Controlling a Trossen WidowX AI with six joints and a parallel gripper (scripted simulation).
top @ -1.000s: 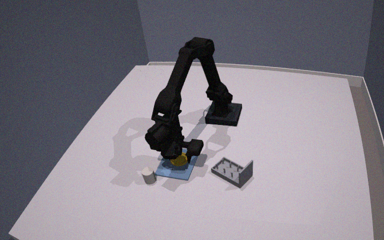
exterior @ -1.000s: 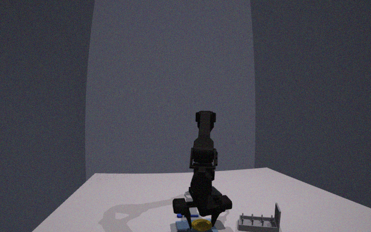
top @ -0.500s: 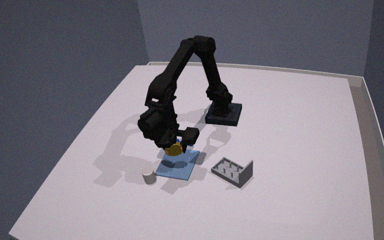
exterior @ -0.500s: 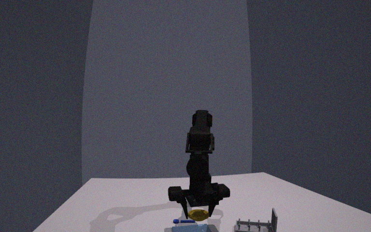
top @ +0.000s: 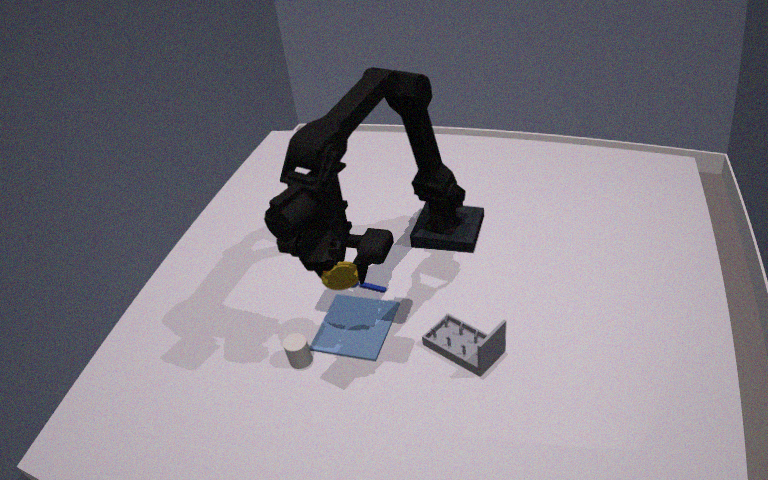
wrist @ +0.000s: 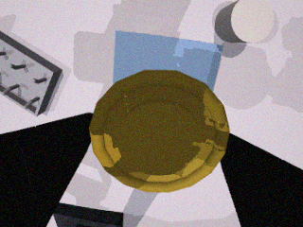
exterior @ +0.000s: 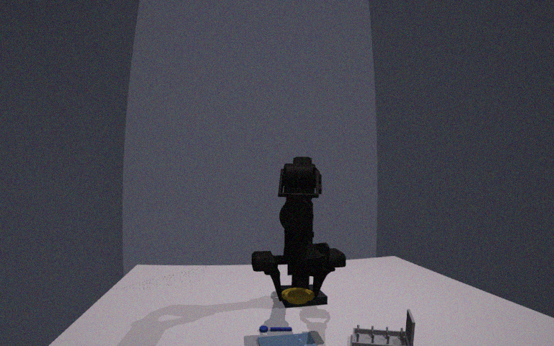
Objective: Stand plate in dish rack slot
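A yellow plate is held in the air, its face turned up towards the wrist camera. My gripper is shut on the plate, one finger at each side of its rim. The grey dish rack stands on the table to the right in the top view, with short posts inside and a tall panel at one end. In the wrist view only part of the rack shows, at the left edge.
A blue mat lies below the plate. A pale cylinder stands beside the mat's left corner in the top view. A thin blue bar and a blue round piece lie behind the mat.
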